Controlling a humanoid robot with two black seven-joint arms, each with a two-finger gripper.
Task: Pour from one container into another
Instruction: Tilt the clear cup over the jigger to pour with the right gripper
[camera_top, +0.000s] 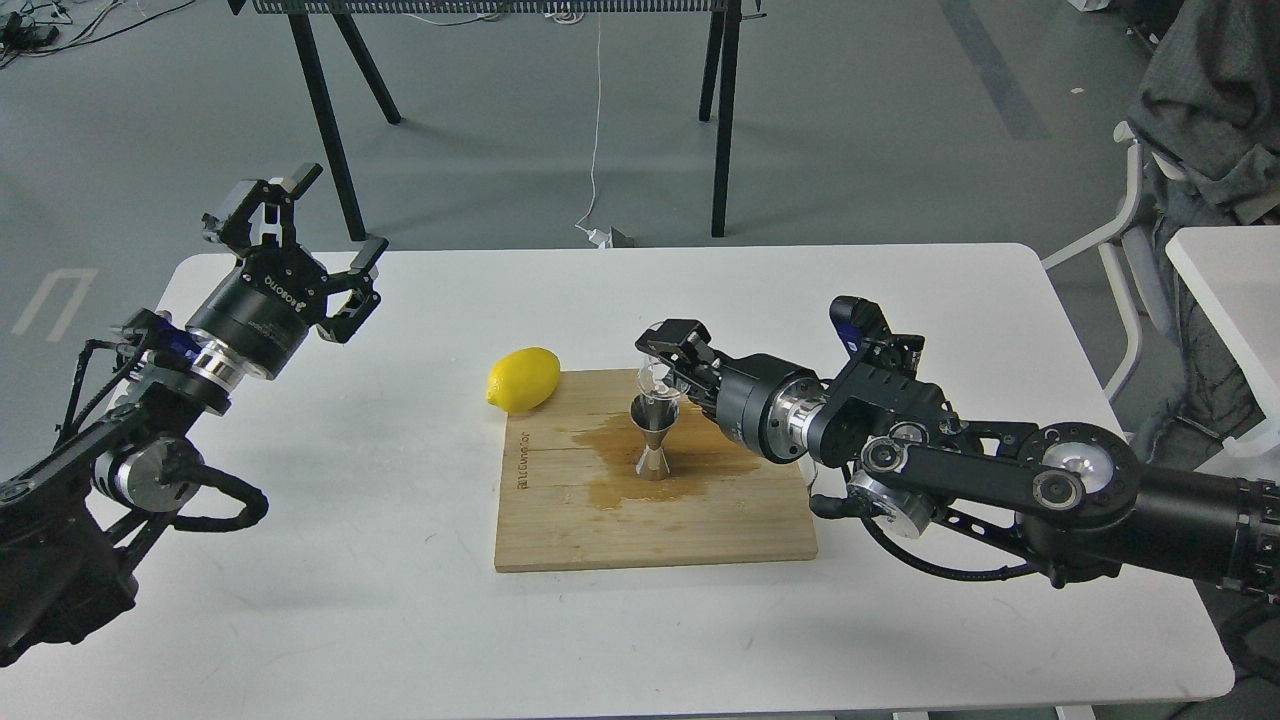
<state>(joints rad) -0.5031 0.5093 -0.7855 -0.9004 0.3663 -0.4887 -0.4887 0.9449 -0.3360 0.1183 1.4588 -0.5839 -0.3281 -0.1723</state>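
The steel double jigger (654, 437) stands upright on the wooden board (655, 520), in the middle of a brown wet stain. Just above its rim the tiny clear glass cup (655, 378) hangs tilted, held between the fingers of my right gripper (662, 364), which reaches in from the right and is shut on it. My left gripper (315, 225) is raised over the table's far left corner, open and empty, far from the board.
A yellow lemon (524, 379) lies on the board's far left corner. A black-legged rack stands on the floor behind the table. A white chair and second table are at the right.
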